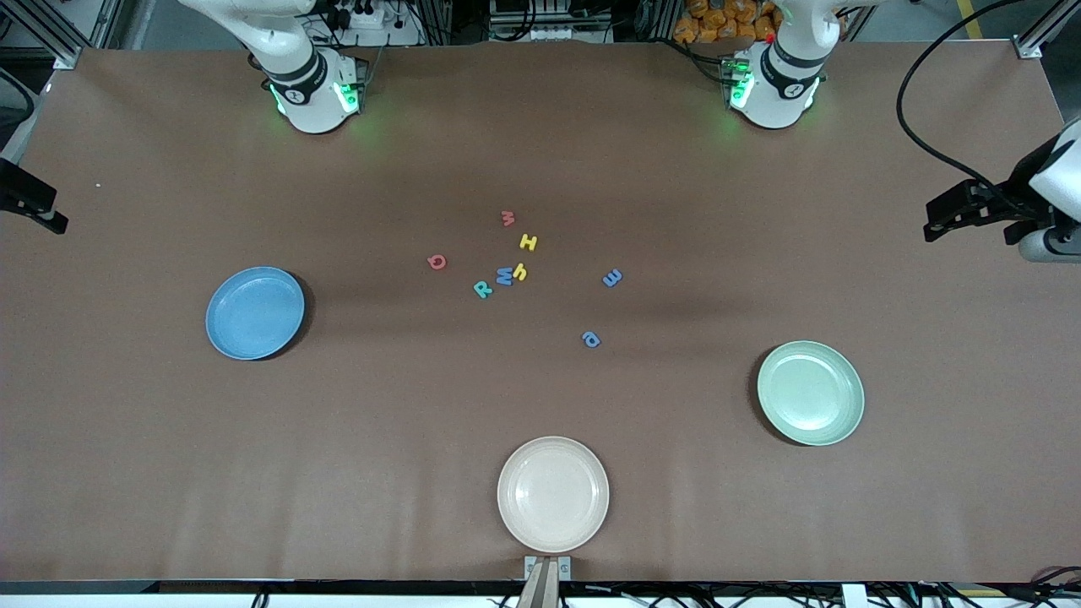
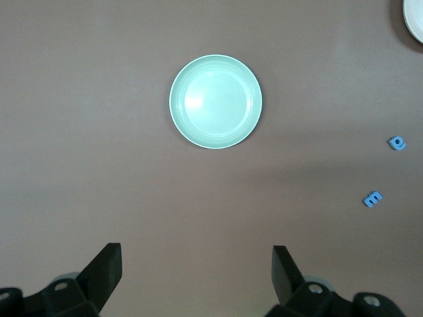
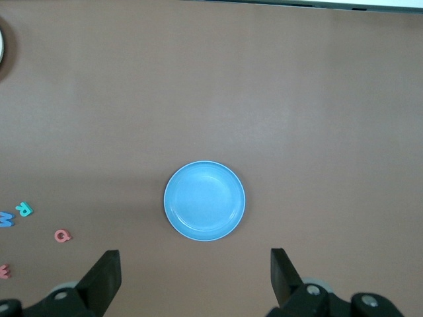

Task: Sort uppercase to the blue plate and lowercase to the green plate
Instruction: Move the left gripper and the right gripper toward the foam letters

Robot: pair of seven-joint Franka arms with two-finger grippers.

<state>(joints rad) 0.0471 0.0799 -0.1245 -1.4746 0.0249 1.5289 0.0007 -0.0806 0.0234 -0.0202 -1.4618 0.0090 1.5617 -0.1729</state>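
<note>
Nearest the front camera lies a cream plate [image 1: 553, 494], on the brown desk [image 1: 127, 422] close to its edge. Taking this cream plate as landmark: the green plate [image 1: 811, 393] lies farther from the camera and toward the left arm's end of the desk; the blue plate [image 1: 255, 312] lies farther still and toward the right arm's end. Both hold nothing.

All eight letters lie on the desk farther from the camera than the cream plate, in a loose group about in line with it. Uppercase: teal R [image 1: 482, 289] just beside blue M [image 1: 504, 276], and yellow H [image 1: 529, 243]. Lowercase: red a [image 1: 437, 262] set apart toward the right arm's end, yellow h [image 1: 520, 272] touching the M, red w [image 1: 507, 218] farthest from the cream plate, blue m [image 1: 612, 278] toward the left arm's end, and blue a [image 1: 591, 339] closest to the cream plate.

Left end effector [image 2: 197, 267]: raised over the desk near the green plate, fingers spread wide, gripping nothing. Right end effector [image 3: 195, 271]: raised over the desk near the blue plate, fingers likewise spread, gripping nothing. Both arms are moving.
</note>
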